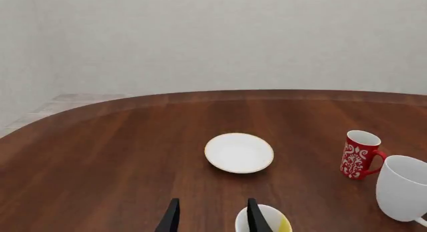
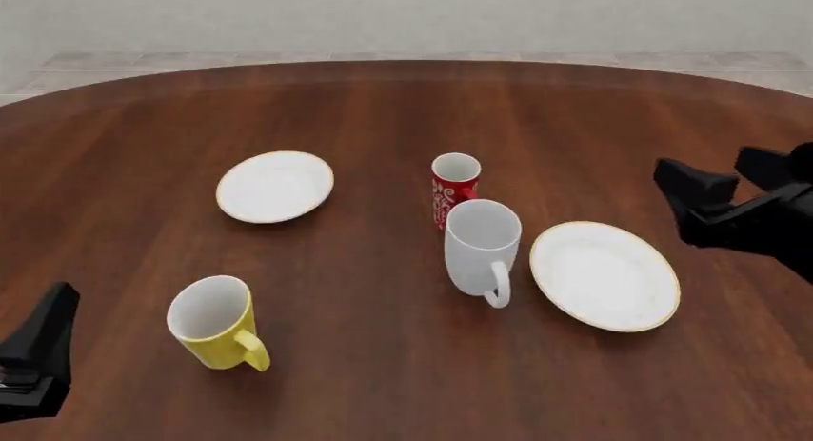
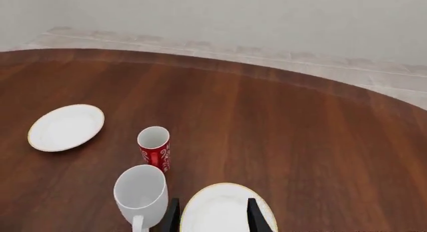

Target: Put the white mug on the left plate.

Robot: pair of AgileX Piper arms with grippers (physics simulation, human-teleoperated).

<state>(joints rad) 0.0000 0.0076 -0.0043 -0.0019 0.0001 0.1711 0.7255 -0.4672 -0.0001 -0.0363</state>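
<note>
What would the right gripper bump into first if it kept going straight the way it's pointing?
Probably the right plate. In the right wrist view the right gripper has its open fingers framing that plate's rim, with the white mug just beside the line. Depth is hard to judge, so it might pass above.

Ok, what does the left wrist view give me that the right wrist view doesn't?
Only the left wrist view shows the yellow mug, cut off at the frame edge beside the left gripper. Only the right wrist view shows the right plate, behind the right gripper. Both show the left plate, bare, the red cup, the white mug standing on the table, and open, empty fingers.
</note>
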